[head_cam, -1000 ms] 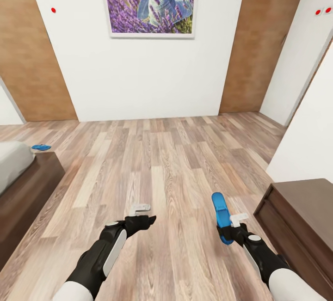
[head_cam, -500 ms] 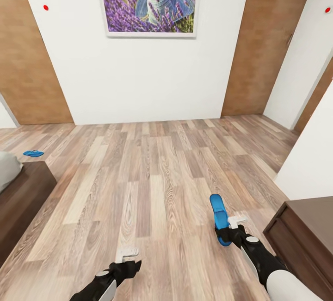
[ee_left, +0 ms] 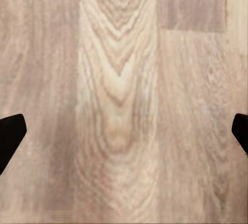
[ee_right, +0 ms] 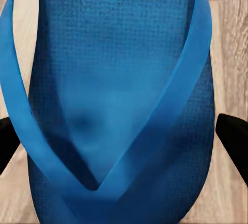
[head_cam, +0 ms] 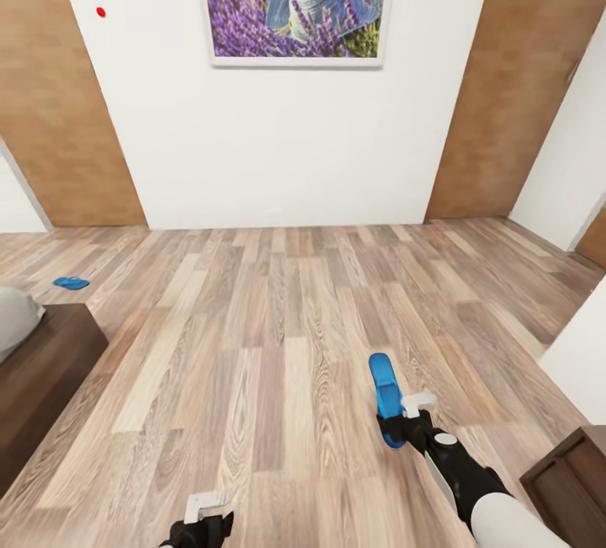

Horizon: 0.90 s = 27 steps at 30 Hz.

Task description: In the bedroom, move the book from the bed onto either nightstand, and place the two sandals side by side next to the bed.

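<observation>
Wood-plank floor runs to a white wall. At left, the bed, one sandal lying beyond it; left hand is wide apart; right hand grips the other sandal.

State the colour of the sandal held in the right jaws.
Bright blue sandal; clearest in the right wrist view.
</observation>
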### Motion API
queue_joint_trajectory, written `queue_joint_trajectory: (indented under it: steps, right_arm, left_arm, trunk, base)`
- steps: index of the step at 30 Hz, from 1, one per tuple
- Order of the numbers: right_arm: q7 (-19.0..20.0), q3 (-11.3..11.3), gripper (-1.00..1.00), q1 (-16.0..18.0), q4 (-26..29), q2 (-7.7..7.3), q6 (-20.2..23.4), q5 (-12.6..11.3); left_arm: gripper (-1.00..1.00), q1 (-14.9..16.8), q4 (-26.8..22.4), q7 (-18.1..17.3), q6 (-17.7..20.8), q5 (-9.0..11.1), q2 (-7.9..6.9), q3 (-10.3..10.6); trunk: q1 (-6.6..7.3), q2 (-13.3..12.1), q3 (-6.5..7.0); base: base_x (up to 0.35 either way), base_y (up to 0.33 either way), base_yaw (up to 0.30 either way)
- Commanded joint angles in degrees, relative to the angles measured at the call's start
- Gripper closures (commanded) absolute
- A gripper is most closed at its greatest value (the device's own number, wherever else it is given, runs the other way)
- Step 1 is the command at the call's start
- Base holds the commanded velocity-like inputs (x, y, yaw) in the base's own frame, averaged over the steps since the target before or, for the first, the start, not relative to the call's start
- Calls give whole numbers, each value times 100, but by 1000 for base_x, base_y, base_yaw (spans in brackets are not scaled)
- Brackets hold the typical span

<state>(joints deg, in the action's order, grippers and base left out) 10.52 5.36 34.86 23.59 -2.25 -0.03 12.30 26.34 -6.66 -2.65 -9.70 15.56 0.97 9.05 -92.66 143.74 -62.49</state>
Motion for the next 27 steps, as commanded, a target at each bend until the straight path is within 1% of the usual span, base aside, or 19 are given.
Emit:
queue_joint_trajectory:
  steps: [1, 13, 15, 19, 20, 24, 27]
  right_arm:
    - [57, 52, 100, -1, 7, 4, 2, 49]
    - [78, 45, 100, 0, 6, 5, 5, 61]
    - [80, 45, 100, 0, 6, 5, 4, 66]
    - [80, 38, 100, -3, 6, 5, 3, 74]
    - [79, 32, 100, -4, 6, 5, 3, 75]
    - [86, -95, 100, -5, 6, 5, -1, 78]
    - [86, -119, 100, -5, 6, 5, 2, 72]
  left_arm:
    - [-100, 4, 11, -15, -34, 60, -1, 44]
    - [-100, -70, 7, -16, -112, 52, -1, 44]
    - [-100, -73, 7, -16, -173, 52, -1, 44]
    - [-100, -102, 7, -16, -491, 58, 5, 44]
    - [-100, -104, 7, -16, -501, 57, 5, 44]
    - [-100, -111, 7, -16, -537, 56, 8, 44]
    - [-100, -112, 11, -16, -541, 60, 8, 44]
  trunk:
    - [-2, 2, -5]
    - [-2, 2, -5]
    - [-2, 2, -5]
    - [-2, 2, -5]
    - [-2, 2, -5]
    - [-2, 2, -5]
    - [-2, 2, -5]
  base:
    - [334, 0, 161]
    - [334, 0, 23]
    - [335, 0, 1]
    - [335, 0, 0]
    - [335, 0, 0]
    - [335, 0, 0]
    - [335, 0, 34]
